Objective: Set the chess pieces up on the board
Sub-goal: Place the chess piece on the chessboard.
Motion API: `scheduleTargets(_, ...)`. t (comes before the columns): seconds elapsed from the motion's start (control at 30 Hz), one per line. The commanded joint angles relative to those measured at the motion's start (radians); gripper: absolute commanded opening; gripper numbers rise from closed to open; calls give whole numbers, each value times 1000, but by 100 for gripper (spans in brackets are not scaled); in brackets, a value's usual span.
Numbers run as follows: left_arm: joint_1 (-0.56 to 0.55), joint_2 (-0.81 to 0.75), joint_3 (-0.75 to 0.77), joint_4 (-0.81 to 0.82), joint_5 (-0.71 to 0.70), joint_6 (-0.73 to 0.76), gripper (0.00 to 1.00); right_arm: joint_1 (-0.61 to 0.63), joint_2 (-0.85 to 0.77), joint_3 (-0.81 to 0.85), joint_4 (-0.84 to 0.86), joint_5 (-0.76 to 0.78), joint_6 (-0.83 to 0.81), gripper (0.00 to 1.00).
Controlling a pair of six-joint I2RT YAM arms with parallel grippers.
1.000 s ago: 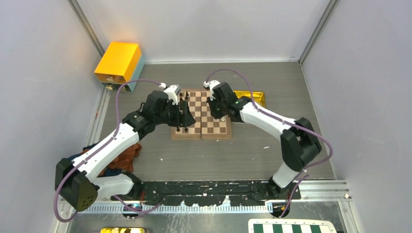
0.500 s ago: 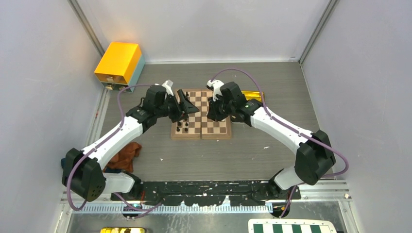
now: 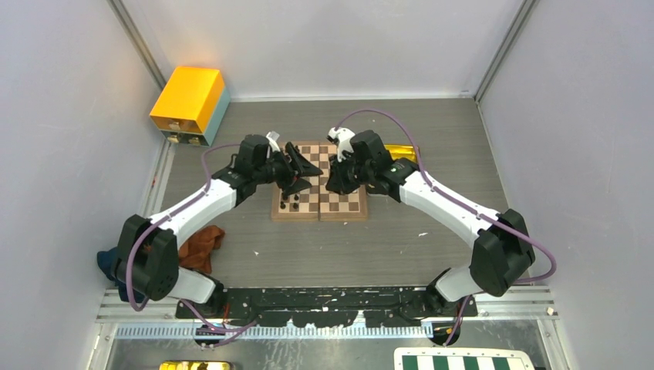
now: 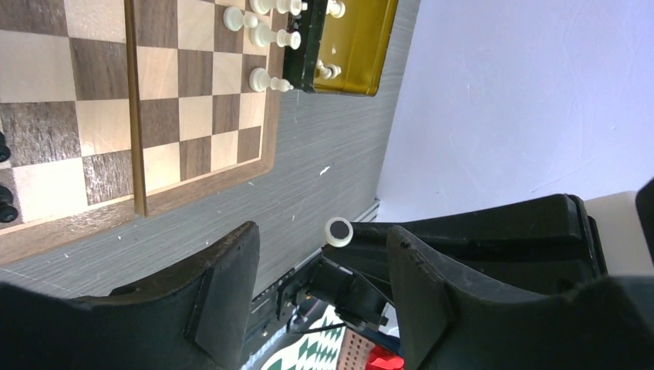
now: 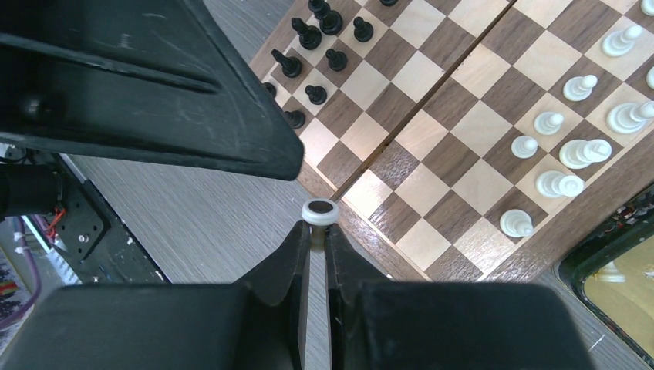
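Pinching a cream-white chess piece (image 5: 319, 211) above the wooden chessboard (image 5: 463, 185), the right end effector (image 5: 318, 231) is nearly closed; the left end effector (image 4: 322, 247) gapes empty just beside it.

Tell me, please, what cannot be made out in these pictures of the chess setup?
Right wrist view: the right gripper hides the body of the white piece; only its base shows.
Top view: the arms cover much of the board; the chess pieces are too small to identify.
Left wrist view: the top edge cuts off the gold tray.
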Motion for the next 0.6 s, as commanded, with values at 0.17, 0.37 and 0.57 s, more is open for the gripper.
scheduleTargets(0.17,5,75,26,130,139,-61,57,8,19,60,53,-49,7,1)
scheduleTargets(0.37,5,98,22,175,177,-84,53,8,47,82,50,-53,-2,1)
scheduleTargets(0.57,5,106,24,172,199,-79,45,8,71,90,59,-58,-7,1)
